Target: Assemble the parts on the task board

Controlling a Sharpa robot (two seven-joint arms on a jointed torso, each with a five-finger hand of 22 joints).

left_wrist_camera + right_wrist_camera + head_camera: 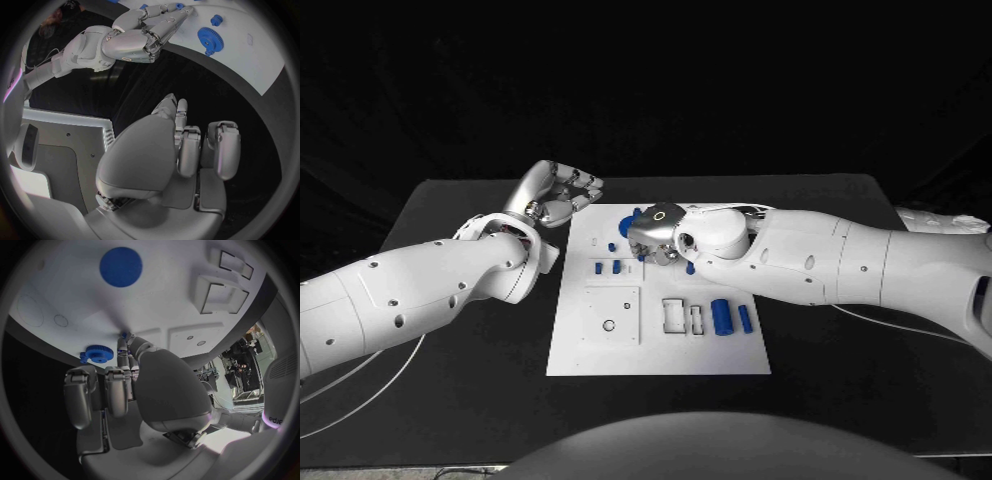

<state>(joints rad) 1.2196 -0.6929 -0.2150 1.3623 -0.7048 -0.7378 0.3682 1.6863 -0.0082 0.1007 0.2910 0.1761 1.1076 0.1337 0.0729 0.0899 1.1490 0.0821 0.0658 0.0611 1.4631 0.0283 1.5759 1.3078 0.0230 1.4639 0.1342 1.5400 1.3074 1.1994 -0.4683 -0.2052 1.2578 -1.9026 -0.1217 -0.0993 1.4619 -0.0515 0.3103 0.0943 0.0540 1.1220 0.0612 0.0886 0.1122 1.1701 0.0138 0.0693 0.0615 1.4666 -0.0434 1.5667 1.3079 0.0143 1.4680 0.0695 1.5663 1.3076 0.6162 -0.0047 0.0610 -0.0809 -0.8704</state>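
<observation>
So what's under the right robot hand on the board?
The right robot hand hovers over the white task board, fingertips at a small blue part, a blue gear alongside. Anything beneath the palm is covered.

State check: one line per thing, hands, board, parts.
left hand: off the board's far left corner, fingers curled in, holding nothing
right hand: over the far part of the board, fingertips down at a small blue part; grip unclear
task board: flat on the table
blue gear: near the board's edge, untouched
blue cylinder: lying on the board, untouched
</observation>
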